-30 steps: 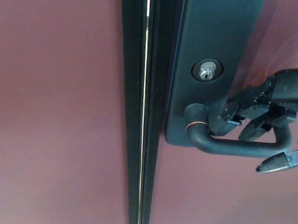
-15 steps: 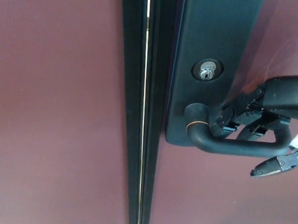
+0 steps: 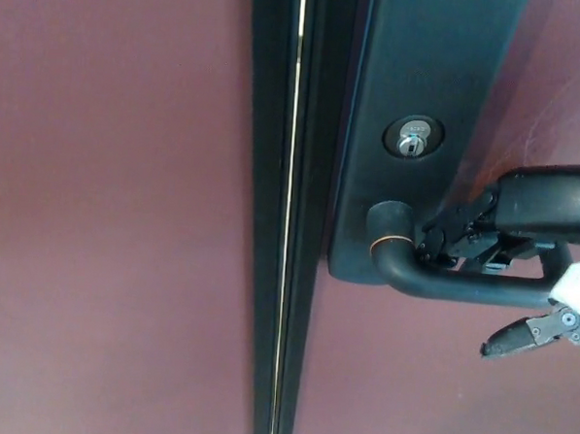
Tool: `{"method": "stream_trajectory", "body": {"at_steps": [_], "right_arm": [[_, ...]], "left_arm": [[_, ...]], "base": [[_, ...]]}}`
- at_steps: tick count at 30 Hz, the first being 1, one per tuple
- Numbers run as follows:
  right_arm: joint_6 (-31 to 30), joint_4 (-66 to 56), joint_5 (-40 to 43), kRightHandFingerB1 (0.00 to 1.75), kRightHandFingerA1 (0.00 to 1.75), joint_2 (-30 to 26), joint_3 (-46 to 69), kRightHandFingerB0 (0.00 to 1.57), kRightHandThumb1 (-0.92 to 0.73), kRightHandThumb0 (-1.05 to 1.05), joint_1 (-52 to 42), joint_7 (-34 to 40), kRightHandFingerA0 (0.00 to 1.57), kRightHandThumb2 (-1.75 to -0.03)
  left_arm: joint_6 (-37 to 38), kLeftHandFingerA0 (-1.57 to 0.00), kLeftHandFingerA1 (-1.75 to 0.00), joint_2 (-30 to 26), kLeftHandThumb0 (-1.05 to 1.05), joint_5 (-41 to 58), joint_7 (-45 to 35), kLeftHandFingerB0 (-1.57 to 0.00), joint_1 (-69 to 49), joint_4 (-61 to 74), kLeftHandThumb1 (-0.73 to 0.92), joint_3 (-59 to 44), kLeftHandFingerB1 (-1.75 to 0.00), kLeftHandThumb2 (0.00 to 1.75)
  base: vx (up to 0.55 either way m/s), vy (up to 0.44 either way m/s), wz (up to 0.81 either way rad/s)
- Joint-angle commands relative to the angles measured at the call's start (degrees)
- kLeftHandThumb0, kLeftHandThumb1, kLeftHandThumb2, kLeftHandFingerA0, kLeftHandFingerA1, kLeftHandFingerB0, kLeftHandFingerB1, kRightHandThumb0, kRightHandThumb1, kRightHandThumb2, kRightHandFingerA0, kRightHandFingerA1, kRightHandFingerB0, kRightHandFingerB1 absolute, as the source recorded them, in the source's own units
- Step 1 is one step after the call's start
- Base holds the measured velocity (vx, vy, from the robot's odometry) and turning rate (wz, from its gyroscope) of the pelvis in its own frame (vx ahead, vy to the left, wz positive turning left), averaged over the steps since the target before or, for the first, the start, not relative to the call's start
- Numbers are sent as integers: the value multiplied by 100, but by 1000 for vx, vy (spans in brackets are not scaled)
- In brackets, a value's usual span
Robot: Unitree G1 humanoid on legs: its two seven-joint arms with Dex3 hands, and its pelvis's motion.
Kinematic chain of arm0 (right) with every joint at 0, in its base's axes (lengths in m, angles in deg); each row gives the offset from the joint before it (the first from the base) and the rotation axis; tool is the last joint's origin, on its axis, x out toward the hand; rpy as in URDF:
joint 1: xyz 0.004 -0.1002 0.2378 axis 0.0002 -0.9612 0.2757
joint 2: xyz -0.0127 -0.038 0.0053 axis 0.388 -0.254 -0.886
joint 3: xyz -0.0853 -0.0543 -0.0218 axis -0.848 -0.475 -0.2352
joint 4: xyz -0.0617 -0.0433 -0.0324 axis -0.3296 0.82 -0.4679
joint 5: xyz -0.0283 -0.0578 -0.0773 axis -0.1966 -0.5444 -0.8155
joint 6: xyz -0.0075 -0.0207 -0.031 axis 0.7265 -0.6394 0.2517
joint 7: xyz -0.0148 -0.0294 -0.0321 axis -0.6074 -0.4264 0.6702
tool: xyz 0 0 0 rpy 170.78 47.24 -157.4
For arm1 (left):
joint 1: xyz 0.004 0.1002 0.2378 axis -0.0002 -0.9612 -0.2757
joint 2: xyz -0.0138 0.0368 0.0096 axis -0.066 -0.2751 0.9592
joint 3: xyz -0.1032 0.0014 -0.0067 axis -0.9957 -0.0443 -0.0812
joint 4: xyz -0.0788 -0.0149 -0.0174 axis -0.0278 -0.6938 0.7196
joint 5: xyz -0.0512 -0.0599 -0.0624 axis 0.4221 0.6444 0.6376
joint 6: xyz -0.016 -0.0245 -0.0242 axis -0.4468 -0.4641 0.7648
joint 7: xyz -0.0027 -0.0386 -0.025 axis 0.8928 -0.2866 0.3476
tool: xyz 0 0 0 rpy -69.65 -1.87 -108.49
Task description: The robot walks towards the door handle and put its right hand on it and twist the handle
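- Your right hand (image 3: pixel 483 242) comes in from the right edge. Two fingers (image 3: pixel 442 242) are draped over the top of the door handle (image 3: pixel 462 284), thumb (image 3: pixel 522 336) sticks out below the lever and isn't touching it. So it's resting on the bar, not clenched round it; nothing is gripped.
- Left hand doesn't show.
- The handle is a black lever, running level from its round hub (image 3: pixel 389 225) out to the right, mounted at the foot of the black backplate (image 3: pixel 423 88).
- Handling, my read: rigid metal, spring-loaded, smooth finish, so expect slip under bare fingertips. No fragility worry.
- The fingers sit close to the hub, which means poor leverage. You'd do better sliding outboard toward the free end, then pressing down.
- Bring the thumb up under the bar if you want a real grip.
- Keyhole (image 3: pixel 413 138) sits above the hub, clear of the fingers.
- Behind it all: maroon door (image 3: pixel 105 217), dark frame strip (image 3: pixel 289 227) left of the plate.
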Motion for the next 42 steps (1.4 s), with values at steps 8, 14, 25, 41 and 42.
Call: {"method": "stream_trajectory", "body": {"at_steps": [8,14,25,41,42], "right_arm": [[923,263,-493,52,57,232,408,85,-50,-22,-868,315,97,-55],[1139,231,-555,52,60,537,854,79,-48,-15,-1287,566,94,-54],[1041,150,-658,51,64,573,983,77,-51,-19,-1373,412,97,-55],[-184,139,-50,45,49,147,1263,0,-25,-35,34,-805,1,-87],[-186,175,-2,45,49,123,1326,0,-25,-35,85,-842,1,-87]], "left_arm": [[11,-88,-92,-38,-44,36,-80,-67,-27,16,14,-22,-81,87],[-11,-87,-92,-27,-44,58,-78,-66,-38,-2,14,-48,-81,87],[-13,-87,-92,-29,-44,30,-79,-66,-28,-4,14,-47,-81,87],[-35,-85,-92,-27,-44,57,-92,-67,-44,-13,14,-59,-81,87],[-45,-86,-92,-30,-44,49,-90,-67,-43,-20,14,-56,-81,87]], "base": [[0,0,0],[0,0,0],[0,0,0],[0,0,0],[0,0,0]]}}
